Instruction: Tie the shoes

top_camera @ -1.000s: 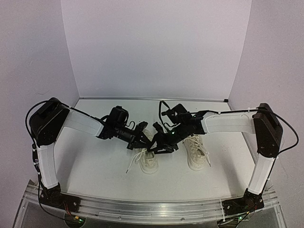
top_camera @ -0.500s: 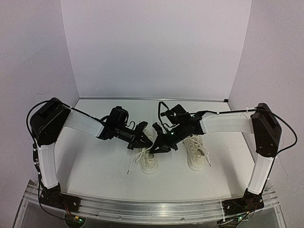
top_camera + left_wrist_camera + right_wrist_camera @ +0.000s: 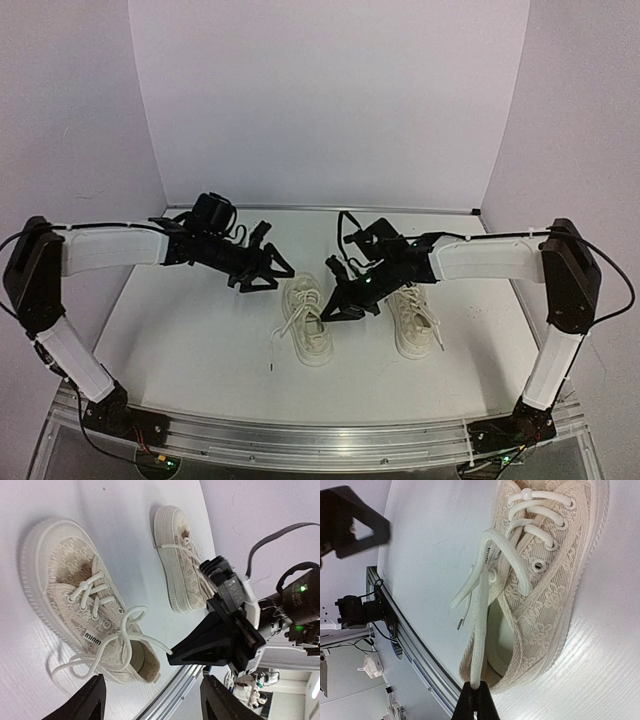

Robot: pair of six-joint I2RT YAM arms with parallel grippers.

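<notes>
Two cream-white shoes stand side by side on the table, the left shoe (image 3: 309, 330) and the right shoe (image 3: 412, 318). My right gripper (image 3: 333, 310) hovers just right of the left shoe's opening, shut on a loop of its white lace (image 3: 481, 625); the pinch shows at the right gripper (image 3: 476, 689). The lace (image 3: 150, 642) runs slack from the shoe (image 3: 70, 585) to that tip. My left gripper (image 3: 277, 271) hangs open to the far left of the left shoe, with nothing between its fingers (image 3: 86, 703). A loose lace end (image 3: 274, 352) trails off the shoe's left side.
White walls (image 3: 330, 110) close the table at the back and sides. The aluminium rail (image 3: 320, 432) with the arm bases runs along the near edge. The second shoe (image 3: 180, 572) sits close beside my right arm (image 3: 480, 258).
My left gripper has opened, let go of the lace and pulled back to the left and away from the shoe. My right gripper has shut on the lace loop and stays there.
</notes>
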